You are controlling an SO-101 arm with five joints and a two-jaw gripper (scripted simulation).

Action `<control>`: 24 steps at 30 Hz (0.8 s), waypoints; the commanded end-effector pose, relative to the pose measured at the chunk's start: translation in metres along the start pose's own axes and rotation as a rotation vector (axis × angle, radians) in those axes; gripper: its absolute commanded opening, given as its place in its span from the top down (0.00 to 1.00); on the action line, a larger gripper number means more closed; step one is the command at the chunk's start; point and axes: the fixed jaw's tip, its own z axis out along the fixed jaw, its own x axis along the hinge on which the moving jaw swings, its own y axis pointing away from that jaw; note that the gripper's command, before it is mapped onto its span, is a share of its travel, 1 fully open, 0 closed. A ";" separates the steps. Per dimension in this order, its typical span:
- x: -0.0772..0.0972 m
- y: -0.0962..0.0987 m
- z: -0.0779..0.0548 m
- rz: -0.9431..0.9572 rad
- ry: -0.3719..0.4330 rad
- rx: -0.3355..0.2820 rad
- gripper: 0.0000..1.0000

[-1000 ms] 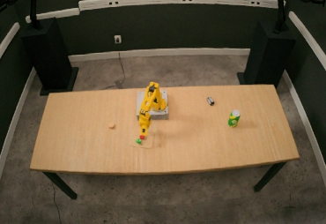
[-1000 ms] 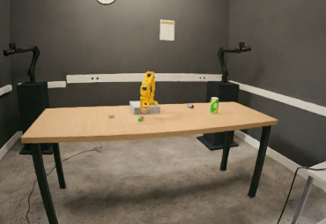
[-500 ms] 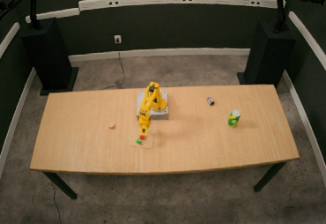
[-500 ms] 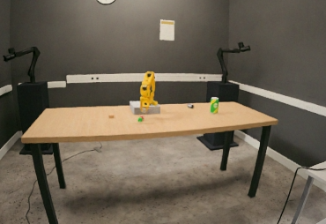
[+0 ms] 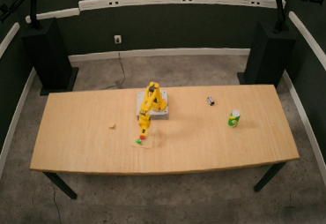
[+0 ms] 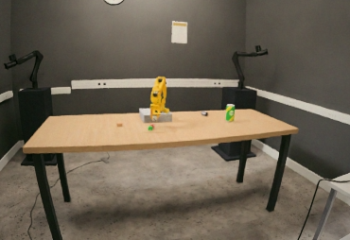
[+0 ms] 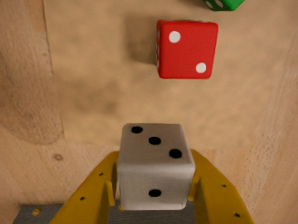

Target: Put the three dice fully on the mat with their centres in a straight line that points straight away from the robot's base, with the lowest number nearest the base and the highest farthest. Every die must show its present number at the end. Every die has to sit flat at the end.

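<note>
In the wrist view my gripper point(image 7: 155, 192) is shut on a white die point(image 7: 155, 165) that shows one on top; the yellow fingers clasp its two sides. It hangs above the tan mat point(image 7: 150, 75). A red die point(image 7: 186, 48) showing two lies flat on the mat just ahead of it. A green die point(image 7: 223, 4) lies farther on, cut off by the top edge. In the top view the yellow arm point(image 5: 147, 107) leans forward from its base, with the red die point(image 5: 142, 137) and the green die point(image 5: 138, 141) below its tip on the mat point(image 5: 146, 141).
A grey base block point(image 5: 152, 104) holds the arm. A small orange disc point(image 5: 112, 126) lies to the left on the table. A dark small cylinder point(image 5: 211, 100) and a green can point(image 5: 233, 118) stand to the right.
</note>
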 end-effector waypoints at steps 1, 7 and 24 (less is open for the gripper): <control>0.004 0.001 0.004 -0.001 0.020 -0.008 1.00; 0.005 0.001 0.008 -0.001 0.020 -0.008 1.00; 0.005 0.001 0.014 -0.001 0.020 -0.008 1.00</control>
